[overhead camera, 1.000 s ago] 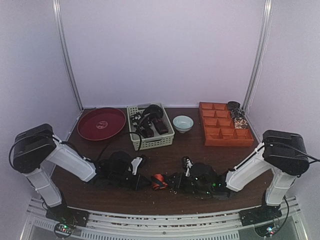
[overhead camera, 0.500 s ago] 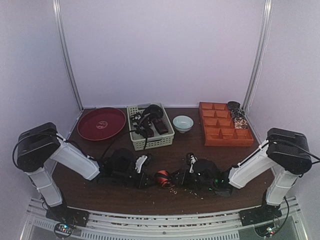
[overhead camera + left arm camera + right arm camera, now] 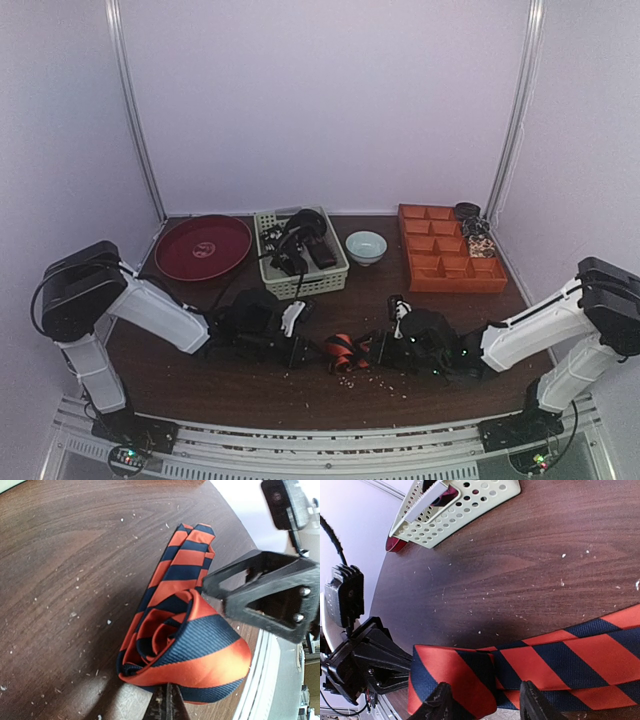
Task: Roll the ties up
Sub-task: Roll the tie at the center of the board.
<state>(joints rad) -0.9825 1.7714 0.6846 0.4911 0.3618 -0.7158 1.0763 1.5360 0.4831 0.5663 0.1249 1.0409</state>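
Dark wood-grain table (image 3: 200,385), pale crumbs (image 3: 352,380) scattered near the front; plain lilac walls (image 3: 330,110) behind; orange-and-navy diagonal-striped tie (image 3: 345,352) lies front centre, between both grippers; one end is coiled into a loose roll, the rest flat on the wood; left gripper (image 3: 304,347) jaws nearly closed, pinching the roll's edge; right gripper (image 3: 382,352) jaws partly apart, fingers set over the flat band beside the roll
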